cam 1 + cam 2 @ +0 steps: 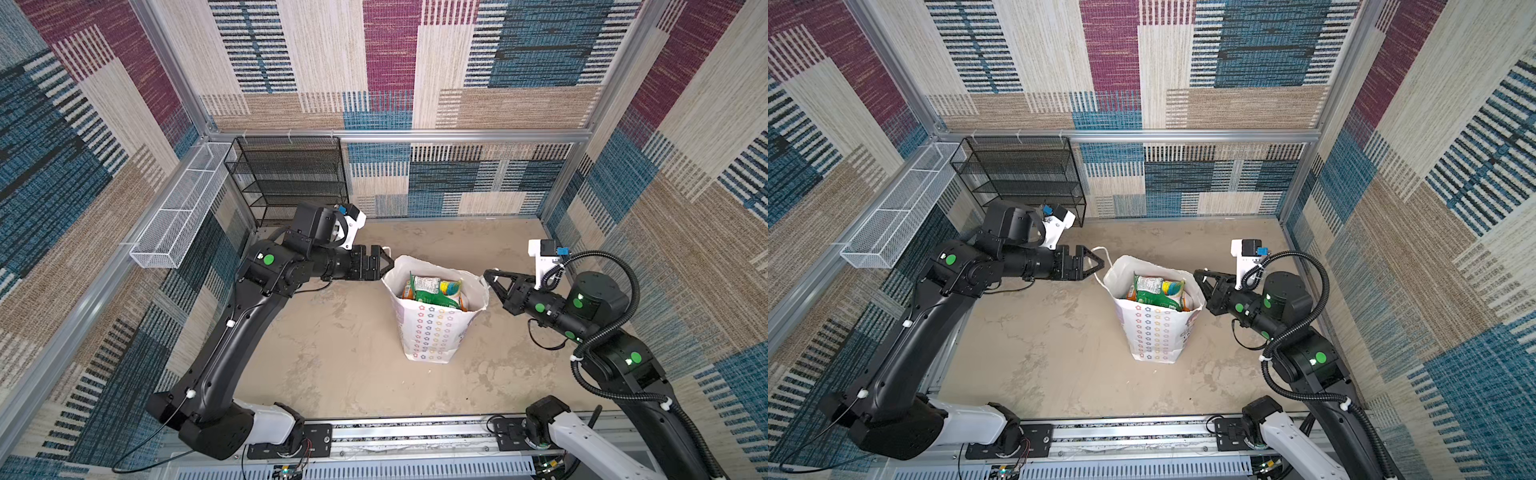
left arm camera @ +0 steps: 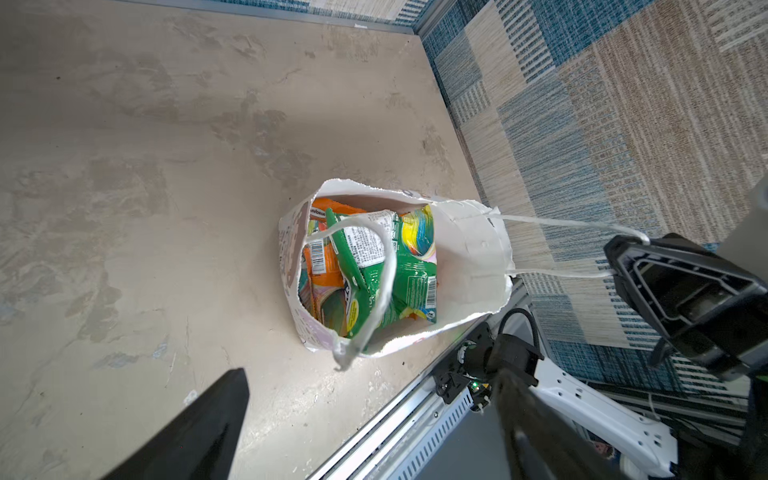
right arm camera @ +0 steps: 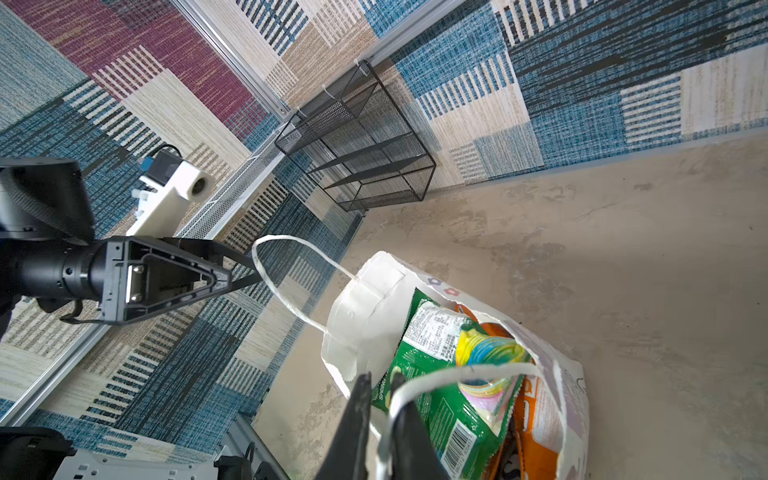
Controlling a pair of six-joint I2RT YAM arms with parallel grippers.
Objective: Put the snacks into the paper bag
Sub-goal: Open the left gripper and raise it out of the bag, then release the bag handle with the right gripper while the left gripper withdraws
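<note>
Now mind the paper bag point(image 1: 432, 332): stands upright mid-worktop point(image 1: 332, 365), between the two arms, stuffed almost to the rim with the snacks point(image 1: 434, 291), green, orange and multicolour packets poking up on edge. Shows no packet outside it in both top views, so reads as packed, with taking hold of the handles as the likely step in hand.

Note the left gripper point(image 1: 390, 264): wide apart, gripping nothing, just beside the bag's rim, with the left handle point(image 3: 254, 257) looping right at its fingertips. Cannot tell whether hooked over one or merely beside it.

Note the right gripper point(image 1: 489, 276): nearly together, with the right handle point(image 3: 478, 370) running between the fingers and drawn taut in the left wrist view, so reads as pinching that cord.

Hazards, as judged:
- Tipping the bag by pulling away on the right with the cord pinched or snagged. Looks tall, light and top-heavy with slippery packets, so probably spills them across the worktop.
- Same trouble on the left through a loop caught on a fingertip during withdrawal.
- Tearing of the ragged paper rim under a sideways tug.

Later calls for fully parted jaws and a slow retreat clear of both loops.
</note>
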